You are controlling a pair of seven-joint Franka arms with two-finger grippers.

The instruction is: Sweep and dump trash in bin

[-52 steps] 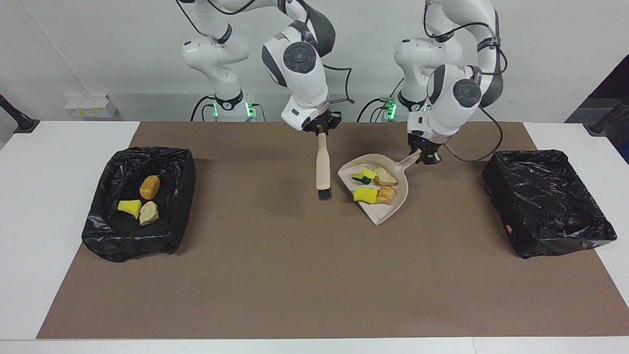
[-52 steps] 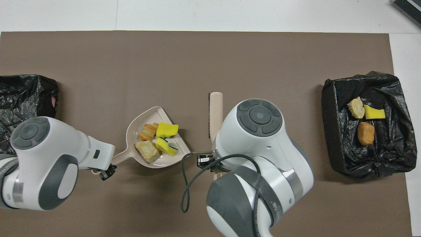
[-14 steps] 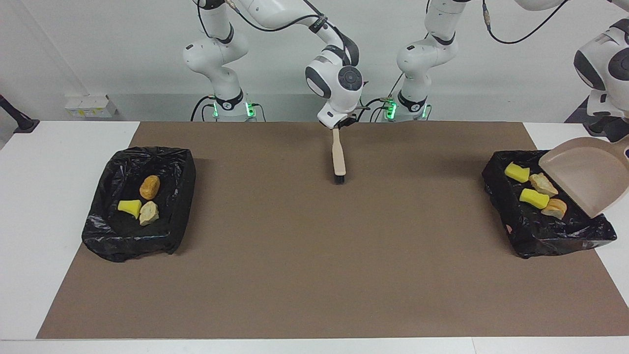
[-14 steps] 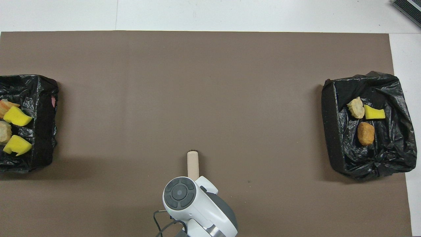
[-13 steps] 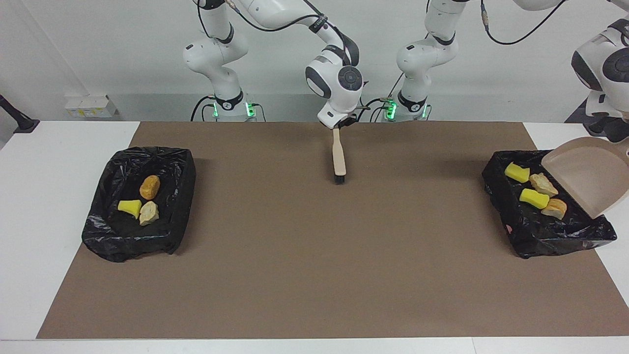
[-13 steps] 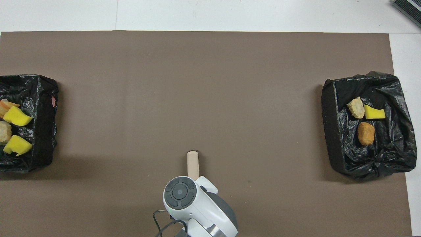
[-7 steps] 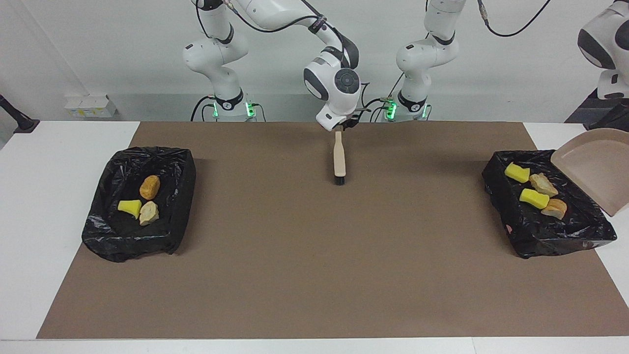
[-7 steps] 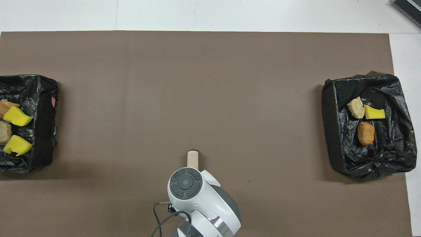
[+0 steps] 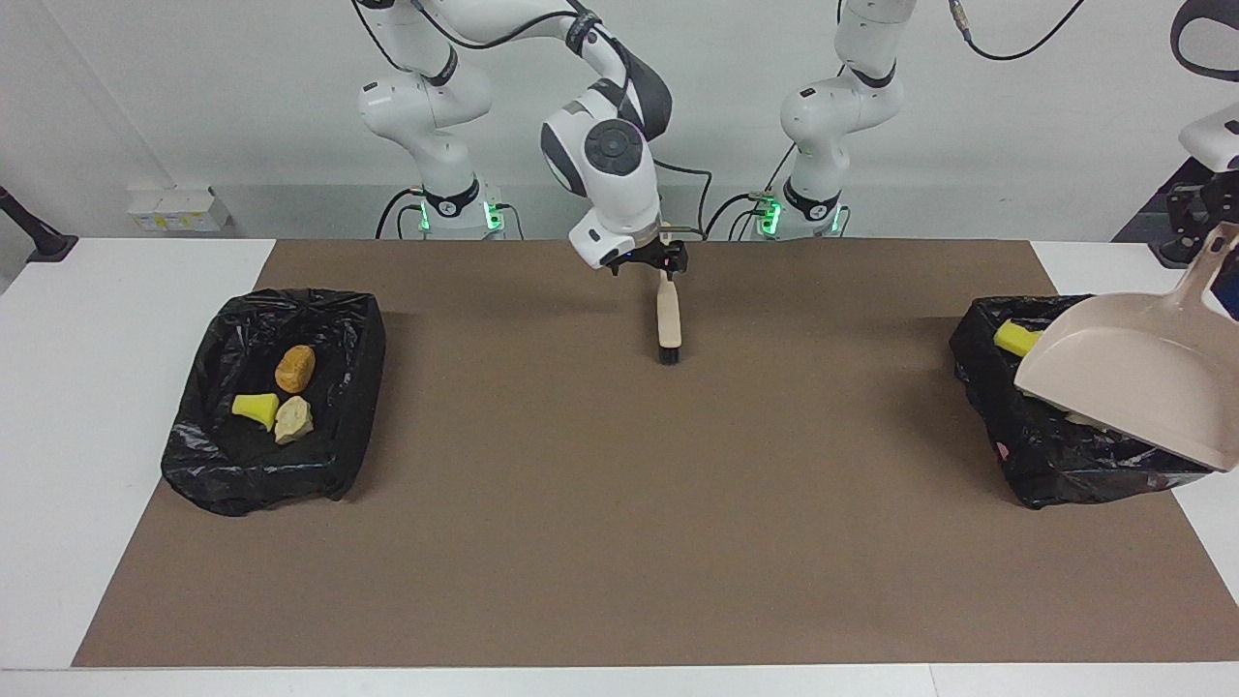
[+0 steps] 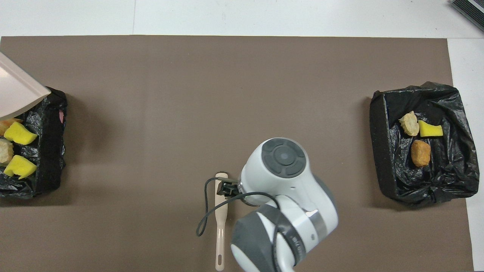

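The beige dustpan (image 9: 1128, 378) hangs tilted over the black-lined bin (image 9: 1065, 465) at the left arm's end, hiding most of its trash. My left gripper (image 9: 1222, 221) is shut on the dustpan's handle. One yellow sponge piece (image 9: 1012, 338) shows past the pan. From overhead, only the dustpan's corner (image 10: 19, 90) shows, over the bin (image 10: 49, 151), which holds yellow sponge pieces (image 10: 19, 133) and bread lumps. The brush (image 9: 667, 315) lies flat on the mat, bristles away from the robots. My right gripper (image 9: 650, 261) stands open above its bristle end.
A second black-lined bin (image 9: 252, 484) at the right arm's end holds three scraps: a brown lump (image 9: 295, 368), a yellow piece (image 9: 255, 408) and a pale lump (image 9: 292, 419). A brown mat (image 9: 619, 503) covers the table between the bins.
The right gripper has opened and let go of the brush, and its wrist has swung toward the right arm's end. The dustpan has swung over the bin, covering the dumped scraps.
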